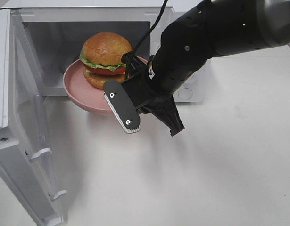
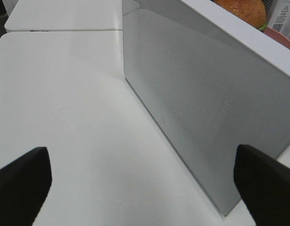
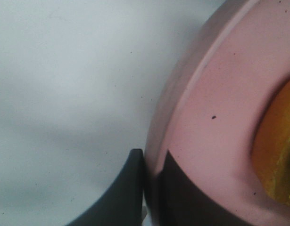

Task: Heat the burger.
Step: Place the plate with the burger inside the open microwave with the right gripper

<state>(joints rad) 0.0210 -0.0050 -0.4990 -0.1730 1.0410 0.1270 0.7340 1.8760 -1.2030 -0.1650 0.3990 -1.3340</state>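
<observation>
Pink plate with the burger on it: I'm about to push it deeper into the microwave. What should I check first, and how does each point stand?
1. Grip: right gripper shut on the rim of the round pink plate: ok.
2. Load: the burger with glossy golden bun sits upright on the plate: ok.
3. White microwave door stands wide open, out of the plate's path: ok.
4. Grey microwave cavity: nothing seen in its visible part, but the area behind the burger is hidden: cannot tell.
5. Left gripper open, holding nothing, outside the door: ok.
6. Plate fully inside: its front part overhangs the opening: not ok.
</observation>
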